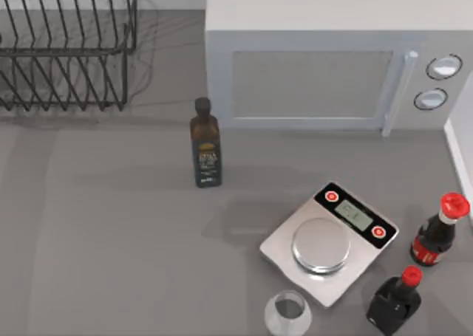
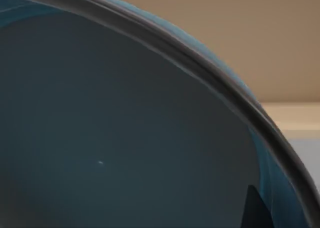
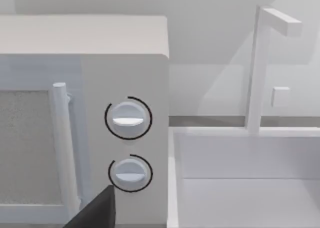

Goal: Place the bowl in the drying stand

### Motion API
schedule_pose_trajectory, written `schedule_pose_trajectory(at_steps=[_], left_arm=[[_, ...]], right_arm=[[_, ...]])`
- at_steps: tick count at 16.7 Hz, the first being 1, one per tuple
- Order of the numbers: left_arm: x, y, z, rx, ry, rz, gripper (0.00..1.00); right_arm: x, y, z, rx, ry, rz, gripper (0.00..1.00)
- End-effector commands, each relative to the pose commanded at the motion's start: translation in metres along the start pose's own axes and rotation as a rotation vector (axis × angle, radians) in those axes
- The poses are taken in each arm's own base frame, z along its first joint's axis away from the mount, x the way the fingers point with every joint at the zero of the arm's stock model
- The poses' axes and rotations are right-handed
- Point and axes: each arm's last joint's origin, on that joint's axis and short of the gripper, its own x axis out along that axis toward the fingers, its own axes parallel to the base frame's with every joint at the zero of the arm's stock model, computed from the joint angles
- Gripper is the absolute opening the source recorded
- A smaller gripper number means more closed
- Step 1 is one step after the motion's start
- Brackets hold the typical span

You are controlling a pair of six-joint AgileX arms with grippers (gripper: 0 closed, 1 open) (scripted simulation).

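Grey counter, drying stand (image 1: 66,48) far left; bowl (image 2: 125,138) against left wrist camera; pincer grip unclear

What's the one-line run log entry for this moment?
bowl: close before left wrist camera | drying stand: top-left of table, no bowl in visible part | scale: plate bare

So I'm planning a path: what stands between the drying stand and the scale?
In the top view, only the dark oil bottle stands between the drying stand and the scale; otherwise bare table.

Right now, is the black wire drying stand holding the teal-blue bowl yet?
No. The black wire drying stand shows bare bars in the top view; the teal-blue bowl sits close before the left wrist camera.
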Motion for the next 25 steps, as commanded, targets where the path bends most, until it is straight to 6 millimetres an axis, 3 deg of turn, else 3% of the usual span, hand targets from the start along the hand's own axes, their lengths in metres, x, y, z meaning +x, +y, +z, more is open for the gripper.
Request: schedule_pose_trajectory(at_steps=[6, 9, 15, 20, 25], left_arm=[[0.084, 0.01, -0.046, -0.004, 0.01, -0.001, 0.0], [0.109, 0.015, -0.067, 0.0, -0.008, 0.027, 0.0], [0.157, 0.02, -0.127, 0.003, -0.033, 0.058, 0.0], [0.179, 0.011, -0.188, 0.0, -0.012, 0.044, 0.0], [0.179, 0.007, -0.195, -0.001, -0.002, 0.032, 0.0]], right_arm=[[0.0, 0.0, 0.0, 0.0, 0.0, 0.0, 1.0], [0.0, 0.0, 0.0, 0.0, 0.0, 0.0, 1.0], [0.0, 0.0, 0.0, 0.0, 0.0, 0.0, 1.0], [0.0, 0.0, 0.0, 0.0, 0.0, 0.0, 1.0], [0.0, 0.0, 0.0, 0.0, 0.0, 0.0, 1.0]])
